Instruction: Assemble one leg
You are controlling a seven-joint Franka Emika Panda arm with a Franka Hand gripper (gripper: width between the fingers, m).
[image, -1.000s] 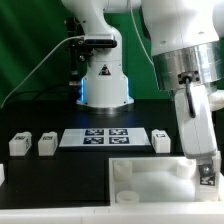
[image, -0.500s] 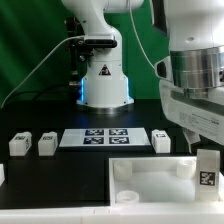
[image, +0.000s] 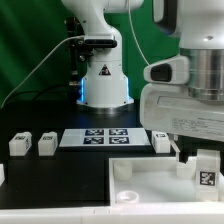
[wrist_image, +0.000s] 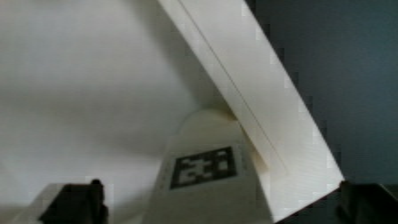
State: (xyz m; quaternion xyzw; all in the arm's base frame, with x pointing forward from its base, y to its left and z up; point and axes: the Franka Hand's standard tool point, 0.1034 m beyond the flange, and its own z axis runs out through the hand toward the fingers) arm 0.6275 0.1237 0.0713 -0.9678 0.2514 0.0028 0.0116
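A small white leg (image: 206, 169) with a black-and-white tag on its face stands upright at the lower right of the exterior view, on the near right corner of a large flat white square piece (image: 150, 180). Directly above it, filling the right side of the frame, hangs the bulky white and grey wrist of the robot arm. The gripper (image: 196, 153) reaches down around the top of the leg, with one dark fingertip visible just beside the leg's upper left edge. The fingers are not pinching the leg but standing slightly apart from it.

In the wrist view the same leg (wrist_image: 221, 160) rises at lower centre, tag facing the camera, between two dark fingertips (wrist_image: 73, 200) at the lower corners.

Further left in the exterior view, three more tagged blocks (image: 19, 144) (image: 47, 144) (image: 162, 140) sit on the black table (image: 40, 175), on both sides of the marker board (image: 103, 137) at centre. The arm's white base (image: 104, 80) stands behind.
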